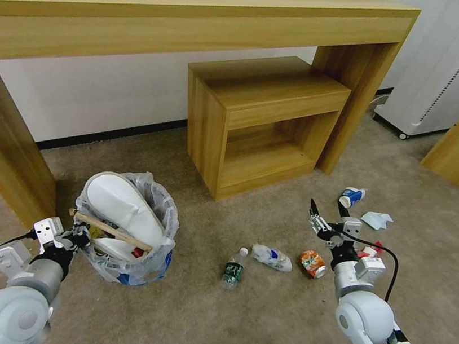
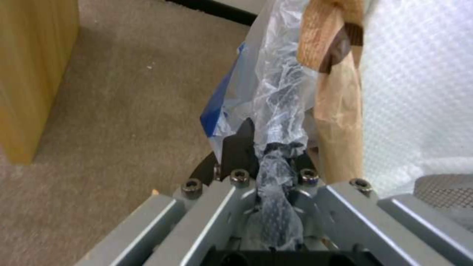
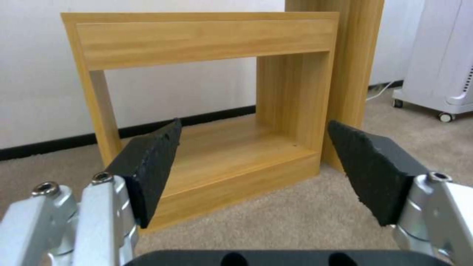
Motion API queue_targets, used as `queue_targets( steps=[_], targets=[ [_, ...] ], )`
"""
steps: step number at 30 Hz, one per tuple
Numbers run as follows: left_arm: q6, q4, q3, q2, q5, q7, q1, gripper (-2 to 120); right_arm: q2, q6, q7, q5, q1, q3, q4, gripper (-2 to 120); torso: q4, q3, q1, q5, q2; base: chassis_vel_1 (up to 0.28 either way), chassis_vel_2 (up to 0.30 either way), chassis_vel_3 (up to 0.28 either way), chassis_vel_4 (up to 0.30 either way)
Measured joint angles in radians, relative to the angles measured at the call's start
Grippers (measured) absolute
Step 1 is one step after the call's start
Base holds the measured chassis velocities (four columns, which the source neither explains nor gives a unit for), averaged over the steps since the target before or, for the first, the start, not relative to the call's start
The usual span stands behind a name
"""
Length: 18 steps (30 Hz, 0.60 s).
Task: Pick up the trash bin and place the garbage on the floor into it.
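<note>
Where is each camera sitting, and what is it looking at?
Head view: up on the robot's head, looking down at the carpet, with the trash bin, a bottle, a can and both arms.
Left wrist view: on the left arm, looking along the left gripper, shut on the bin's plastic bag.
Right wrist view: on the right arm, looking past the open right gripper at the small wooden shelf.
Shared: the head and right wrist views both show that shelf; the head and left wrist views both show the bin.
</note>
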Motion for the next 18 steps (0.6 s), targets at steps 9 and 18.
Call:
queue_targets(
  steps=[9, 18],
  targets=[
    [0.000, 0.000, 0.001, -0.004, 0.001, 0.000, 0.000, 1, 0.005, 0.024, -0.006, -0.001, -0.002, -0.008, -0.003, 92, -0.0001, 0.000, 0.000, -0.0002, 0.000, -0.053, 0.054, 0.054, -0.052],
    [0.000, 0.004, 0.005, 0.003, 0.001, -0.001, -0.002, 1, -0.012, -0.002, -0.028, 0.048, -0.005, -0.053, 0.018, 100, -0.0001, 0.000, 0.000, -0.0001, 0.000, -0.001, 0.006, 0.002, -0.003]
  ],
)
